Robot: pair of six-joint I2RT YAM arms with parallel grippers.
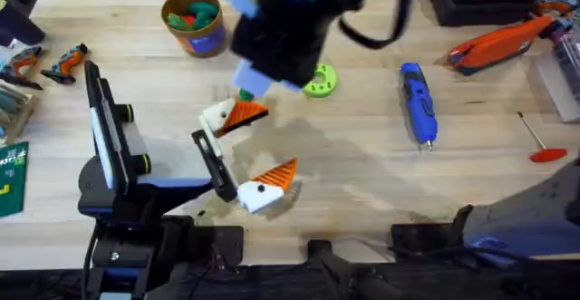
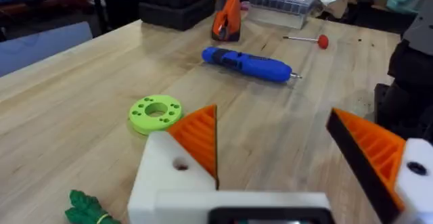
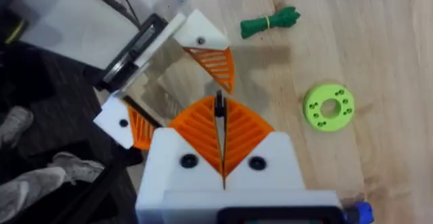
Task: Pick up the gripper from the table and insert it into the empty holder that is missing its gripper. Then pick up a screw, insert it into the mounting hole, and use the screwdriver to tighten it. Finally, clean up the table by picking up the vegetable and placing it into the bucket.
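Note:
My left gripper [image 1: 252, 150] stands open low over the middle of the table, nothing between its jaws; both white fingers [image 2: 177, 166] carry orange pads. High above it my right arm [image 1: 290, 28] shows large and dark. My right gripper [image 3: 221, 116] is shut on a thin black screw that sticks out between its pads. The dark-green vegetable [image 3: 269, 22] lies just beyond the left gripper, beside the lime-green disc [image 3: 328, 107]. The blue screwdriver [image 1: 418, 101] lies to the right. The bucket [image 1: 195, 21] stands at the back left. A loose gripper and an empty holder are out of view.
A thin tool with a red handle [image 1: 542, 141] lies at the right edge. An orange and black tool [image 1: 503, 42] and dark cases sit at the back right. Small orange tools [image 1: 65, 62] lie at the far left. Bare wood shows between the screwdriver and the left gripper.

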